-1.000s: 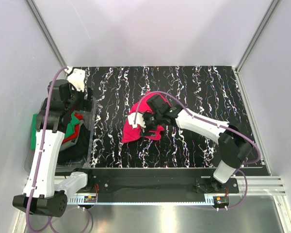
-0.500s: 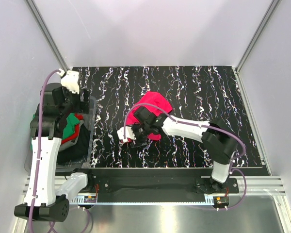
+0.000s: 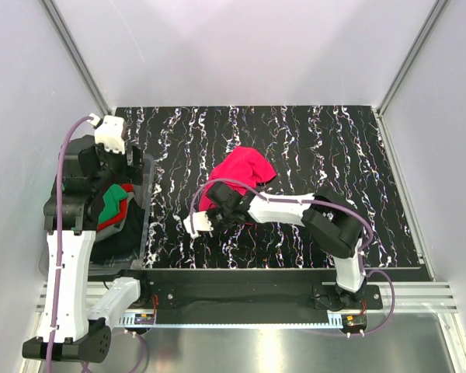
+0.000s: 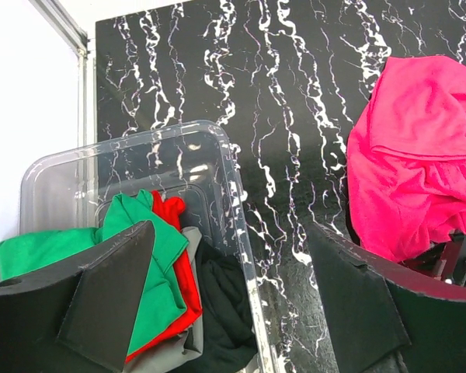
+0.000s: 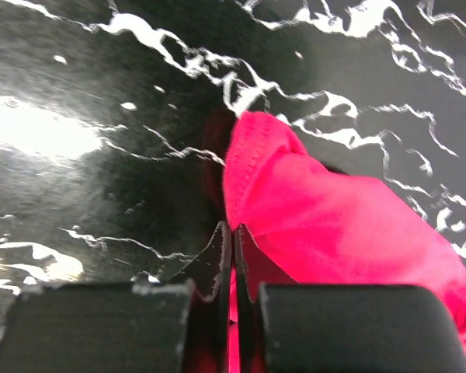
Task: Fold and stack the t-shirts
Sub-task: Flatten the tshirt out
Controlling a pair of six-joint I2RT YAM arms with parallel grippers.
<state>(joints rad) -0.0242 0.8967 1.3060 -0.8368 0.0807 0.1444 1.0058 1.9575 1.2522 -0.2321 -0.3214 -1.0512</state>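
Pink shirt (image 3: 241,175) lies crumpled mid-table (image 3: 311,140); other shirts (image 4: 151,256) are heaped in the clear bin (image 4: 217,144) at left. Right gripper (image 5: 233,249) is pinched tight on the pink shirt's near-left hem. Left gripper (image 4: 229,256) is spread wide over the bin, empty. Cloth is judged light and limp; hem and corners look the best holds.

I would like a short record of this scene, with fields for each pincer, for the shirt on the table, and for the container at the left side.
left pincer: open, holds nothing, over the clear plastic bin
right pincer: shut on a hemmed edge of the pink-red t-shirt, low at the table
pink-red t-shirt: crumpled, not folded, lying on the table
clear plastic bin: holds a green t-shirt, a red t-shirt and a dark t-shirt, bunched together
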